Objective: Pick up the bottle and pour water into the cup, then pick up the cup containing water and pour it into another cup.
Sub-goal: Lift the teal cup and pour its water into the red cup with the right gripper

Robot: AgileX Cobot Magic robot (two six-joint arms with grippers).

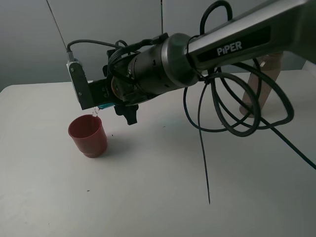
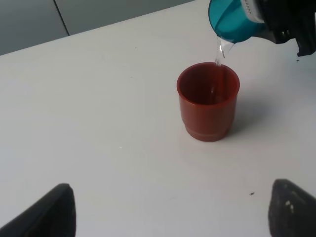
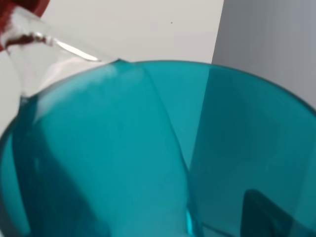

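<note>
The right gripper (image 1: 101,98) is clamped on the teal translucent cup (image 2: 232,19), tipped steeply. Just below its lip, a thin clear water stream (image 2: 219,52) falls into the squat, opaque red cup (image 2: 208,101) standing upright on the white table (image 1: 158,197).

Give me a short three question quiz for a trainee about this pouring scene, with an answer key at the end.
1. True or false: the teal cup is tilted, with water running from its rim into the red cup.
2. Which end effector holds the teal cup: A left, B right?
3. Fill in: the red cup stands upright on the white ____.

Key: 1 true. 2 B, the right end effector; the left end effector is open, low over the table, holding nothing. 3 table.
</note>
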